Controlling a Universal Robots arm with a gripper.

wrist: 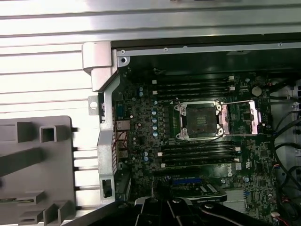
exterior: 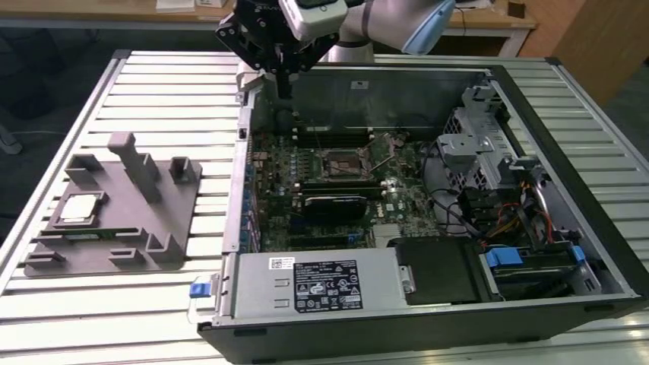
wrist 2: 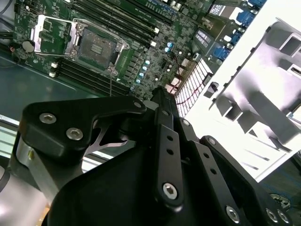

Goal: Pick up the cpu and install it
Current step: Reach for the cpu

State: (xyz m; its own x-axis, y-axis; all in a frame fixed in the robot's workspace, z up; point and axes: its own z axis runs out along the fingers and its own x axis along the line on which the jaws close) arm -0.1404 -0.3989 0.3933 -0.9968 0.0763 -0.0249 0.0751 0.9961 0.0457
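Cpu (exterior: 79,207): square, lying flat with its metal top upward, edges aligned with the grey holder (exterior: 152,228) on the table (exterior: 163,99). End effector (exterior: 283,87): fingers together, empty, above the computer case (exterior: 385,80), well apart from the cpu.

Open black tower computer case (exterior: 406,338) lay on its side on silver slatted metal table (exterior: 152,84), green motherboard (exterior: 406,161) and silver power-supply box (exterior: 254,293) inside, grey moulded plastic fixture (exterior: 152,217) just beside it at the exterior view's left.
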